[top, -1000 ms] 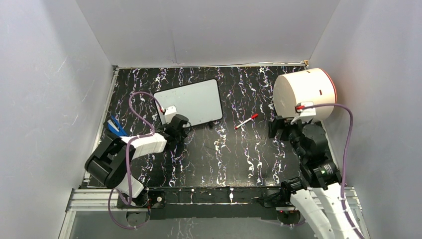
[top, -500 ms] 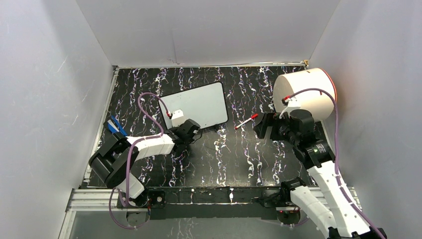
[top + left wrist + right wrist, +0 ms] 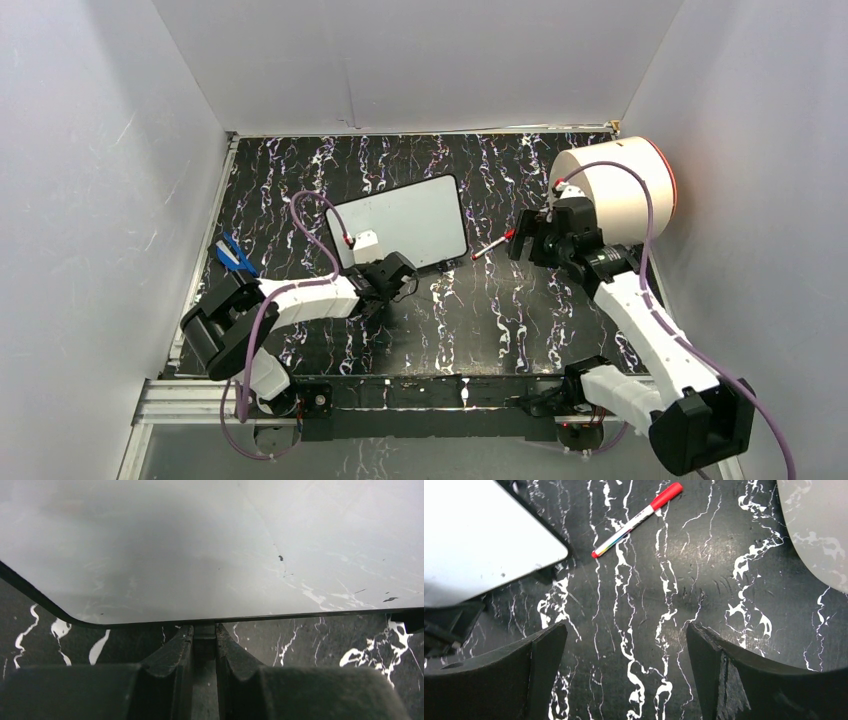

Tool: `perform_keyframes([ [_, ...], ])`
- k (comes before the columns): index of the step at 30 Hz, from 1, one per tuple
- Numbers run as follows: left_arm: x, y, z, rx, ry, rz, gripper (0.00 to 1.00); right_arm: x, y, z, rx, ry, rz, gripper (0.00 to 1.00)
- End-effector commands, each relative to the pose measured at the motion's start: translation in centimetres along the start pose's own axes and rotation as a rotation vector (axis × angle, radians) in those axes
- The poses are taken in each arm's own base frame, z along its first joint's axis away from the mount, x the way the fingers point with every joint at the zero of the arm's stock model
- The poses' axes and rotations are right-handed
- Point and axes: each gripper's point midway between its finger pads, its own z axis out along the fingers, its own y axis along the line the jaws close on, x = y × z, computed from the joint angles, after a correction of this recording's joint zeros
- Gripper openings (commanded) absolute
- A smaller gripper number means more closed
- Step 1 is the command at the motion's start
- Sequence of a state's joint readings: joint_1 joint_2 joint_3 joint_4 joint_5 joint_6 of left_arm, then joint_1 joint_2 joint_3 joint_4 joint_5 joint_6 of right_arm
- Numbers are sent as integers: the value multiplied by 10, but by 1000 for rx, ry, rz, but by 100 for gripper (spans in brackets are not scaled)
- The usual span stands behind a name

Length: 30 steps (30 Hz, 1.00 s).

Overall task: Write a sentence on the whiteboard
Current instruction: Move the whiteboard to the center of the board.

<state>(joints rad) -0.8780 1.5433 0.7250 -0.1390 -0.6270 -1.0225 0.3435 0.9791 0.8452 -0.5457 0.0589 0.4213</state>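
Observation:
The whiteboard (image 3: 402,219) lies tilted on the black marbled table, and its white face is blank. No red sentence shows on it. My left gripper (image 3: 393,272) is shut on a small black foot at the board's near edge; in the left wrist view the fingers (image 3: 182,645) clamp it under the whiteboard (image 3: 200,545). A red-capped marker (image 3: 495,243) lies just right of the board. My right gripper (image 3: 524,243) is open and empty beside it; in the right wrist view the marker (image 3: 637,520) lies ahead of the spread right gripper (image 3: 625,627).
A big white cylinder with a red rim (image 3: 615,185) lies at the back right, behind the right arm; it also shows in the right wrist view (image 3: 819,520). A blue object (image 3: 232,254) lies at the table's left edge. Grey walls enclose the table.
The left gripper has moved right with the whiteboard, which shifted right and nearer. The right arm has swung left and forward, and its gripper is now close to the marker.

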Motion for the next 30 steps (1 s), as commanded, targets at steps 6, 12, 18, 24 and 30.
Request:
perform_keyframes([
  [6,26,-4,-22,-15,50,-6,15,-23,2,42,99,-77,64,97],
  [12,41,-22,-29,19,76,-3,22,-22,6,65,143,-68,64,97],
  [18,45,-40,-37,66,102,16,33,-17,0,92,193,-48,81,96],
  [24,40,-44,-52,126,116,9,50,-15,1,113,213,-15,75,92],
  [30,19,-56,-90,280,129,71,68,-16,-4,131,263,-4,89,87],
])
